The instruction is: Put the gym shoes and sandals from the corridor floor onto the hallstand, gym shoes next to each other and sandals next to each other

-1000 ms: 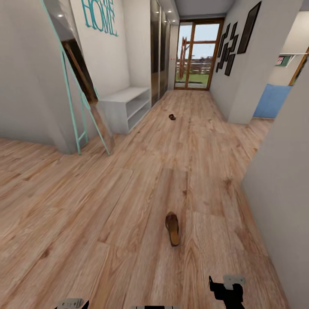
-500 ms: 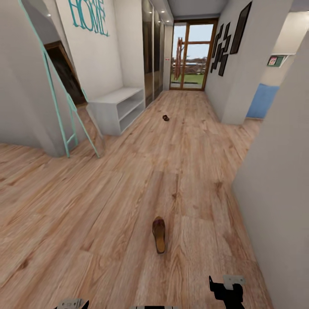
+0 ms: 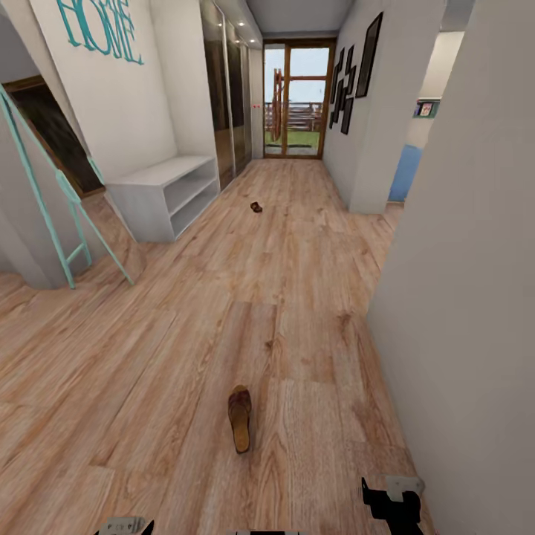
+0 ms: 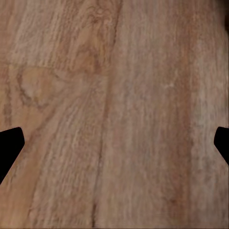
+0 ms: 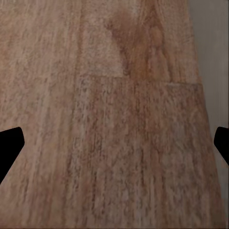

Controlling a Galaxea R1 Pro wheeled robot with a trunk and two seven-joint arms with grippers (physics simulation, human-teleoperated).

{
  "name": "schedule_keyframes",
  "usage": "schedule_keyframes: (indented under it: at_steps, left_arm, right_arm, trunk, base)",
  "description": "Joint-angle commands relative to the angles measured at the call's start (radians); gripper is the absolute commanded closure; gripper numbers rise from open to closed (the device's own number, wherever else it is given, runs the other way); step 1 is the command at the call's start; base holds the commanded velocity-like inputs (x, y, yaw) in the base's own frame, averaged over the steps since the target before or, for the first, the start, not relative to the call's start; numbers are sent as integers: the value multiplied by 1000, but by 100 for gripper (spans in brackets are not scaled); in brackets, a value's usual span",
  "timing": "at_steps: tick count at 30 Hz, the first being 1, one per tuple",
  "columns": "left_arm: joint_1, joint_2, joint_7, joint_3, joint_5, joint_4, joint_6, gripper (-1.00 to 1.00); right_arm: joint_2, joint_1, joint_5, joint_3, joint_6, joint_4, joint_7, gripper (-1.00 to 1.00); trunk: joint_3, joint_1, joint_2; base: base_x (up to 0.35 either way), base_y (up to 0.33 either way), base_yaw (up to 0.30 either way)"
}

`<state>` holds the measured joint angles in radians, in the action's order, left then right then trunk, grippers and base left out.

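Sandals split along the corridor floor point(image 3: 186, 349) — near sandal point(image 3: 239, 418) lying lengthwise on the planks just ahead of the arms, far sandal point(image 3: 255, 206) small and dark, well down the hall, near the low white shelf bench point(image 3: 160, 172) on the left wall. No gym shoes made out from here; the shelf bench is the hallstand.

Step in hand, by judgement: approach to the first pick, base not yet lined up on the near sandal.

Right gripper point(image 5: 114, 143) hanging over bare planks beside the grey wall point(image 3: 475, 312), jaws spread wide, empty. Left gripper point(image 4: 114, 143) likewise over bare floor, jaws wide apart, nothing between them.

Next move probably calls for closing in a little, then lowering one arm so the open jaws straddle the sandal across its narrow width — low, flat thing, so a near-floor grasp needed.

Against the earlier head pictures: whole scene slid leftward and sandal drawn lower in view — camera and base turning and advancing, sandals themselves apparently unmoved. Turquoise ladder frame point(image 3: 52, 200) now at the left edge
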<state>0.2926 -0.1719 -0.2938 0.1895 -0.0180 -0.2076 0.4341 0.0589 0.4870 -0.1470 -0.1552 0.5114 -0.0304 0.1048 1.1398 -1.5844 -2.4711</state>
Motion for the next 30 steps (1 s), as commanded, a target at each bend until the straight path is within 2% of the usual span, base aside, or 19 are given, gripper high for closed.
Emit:
schedule_keyframes:
  at_steps: [1,10,30]
  left_arm:
    - [0,0,-8,8,-2,1,2,-100]
    - [0,0,-8,8,-2,1,2,-100]
    - [0,0,-8,10,-2,1,2,-100]
  right_arm:
    - [0,1,-10,-7,3,1,4,-100]
    - [-1,1,-10,-6,3,0,4,-100]
    - [-1,1,-12,-6,4,1,4,-100]
  trunk:
    - [0,0,0]
    - [-3,0,0]
    - [-3,0,0]
  base:
    - [97,-119,-231]
    - [97,-92,-108]
    - [35,-16,-6]
